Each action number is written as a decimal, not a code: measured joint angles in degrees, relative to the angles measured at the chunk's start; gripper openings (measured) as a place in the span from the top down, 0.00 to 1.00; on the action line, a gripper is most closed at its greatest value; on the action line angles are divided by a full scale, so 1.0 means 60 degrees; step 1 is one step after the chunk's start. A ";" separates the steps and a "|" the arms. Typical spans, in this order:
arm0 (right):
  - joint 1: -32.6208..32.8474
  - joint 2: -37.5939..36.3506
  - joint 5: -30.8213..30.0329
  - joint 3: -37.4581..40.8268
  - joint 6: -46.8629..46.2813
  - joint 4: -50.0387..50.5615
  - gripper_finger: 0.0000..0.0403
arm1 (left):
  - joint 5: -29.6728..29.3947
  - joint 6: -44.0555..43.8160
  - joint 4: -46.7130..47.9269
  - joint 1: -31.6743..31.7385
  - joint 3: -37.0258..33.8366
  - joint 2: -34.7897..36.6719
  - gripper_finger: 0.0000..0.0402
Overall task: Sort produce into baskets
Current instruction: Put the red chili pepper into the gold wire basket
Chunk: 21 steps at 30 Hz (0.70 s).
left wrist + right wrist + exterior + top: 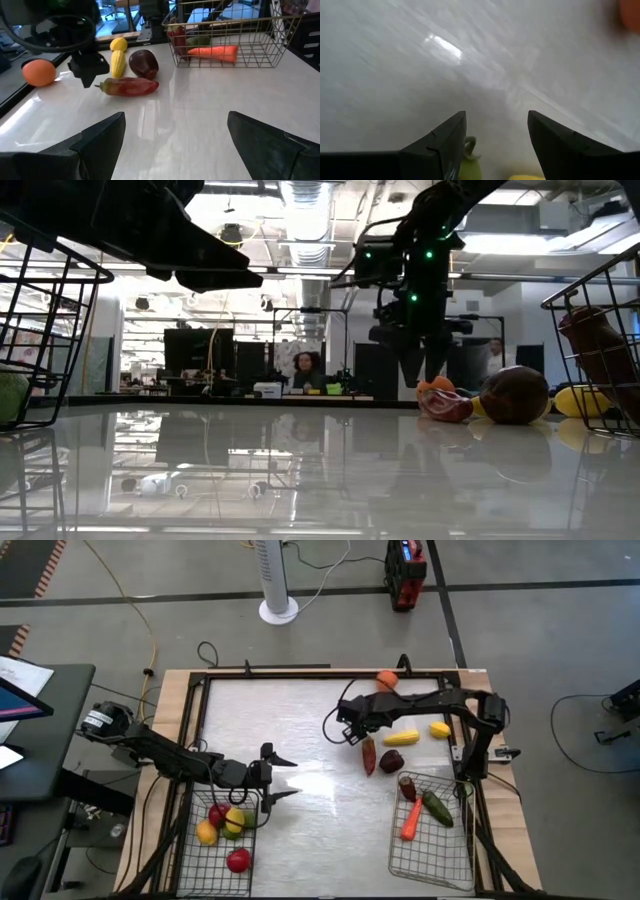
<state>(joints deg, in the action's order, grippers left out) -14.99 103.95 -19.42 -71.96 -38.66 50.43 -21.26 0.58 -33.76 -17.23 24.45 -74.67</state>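
Here the red pepper (369,755) is seen lying on the table (300,730), its long axis running roughly toward the near edge, with its stem end just beside and below the right tool (352,735). That tool hangs released, fingers spread and nothing between them; in the right wrist view a green stem and a bit of yellow are glimpsed just beneath its tips. A dark plum (392,761), a corn cob (401,738) and a lemon (440,729) are clustered just beside the pepper, on its side toward the right arm's base, with an orange (386,680) farther off. The right-hand basket (432,858), already holding a carrot (411,821), lies nearer this arm. The left tool (277,778), also released, waits well apart over the table beside the left-hand basket (205,865). The pepper is judged the right arm's pick.
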 joint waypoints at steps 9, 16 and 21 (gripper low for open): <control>0.0488 0.0134 -0.0273 0.0000 -0.0591 0.0006 0.42 | 0.0000 -0.0132 0.0026 0.0000 0.0000 0.0000 0.15; 0.0646 0.0523 -0.0532 0.0007 -0.0593 -0.0045 0.51 | 0.0004 -0.0132 0.0045 0.0000 -0.0004 -0.0001 0.15; 0.0686 0.0531 -0.0547 0.0007 -0.0590 0.0022 0.58 | -0.0004 -0.0121 0.0073 0.0000 -0.0004 -0.0002 0.15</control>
<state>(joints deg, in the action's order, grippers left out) -10.87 107.13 -22.70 -71.92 -42.20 50.56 -21.28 -0.14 -33.32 -17.23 24.43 -74.69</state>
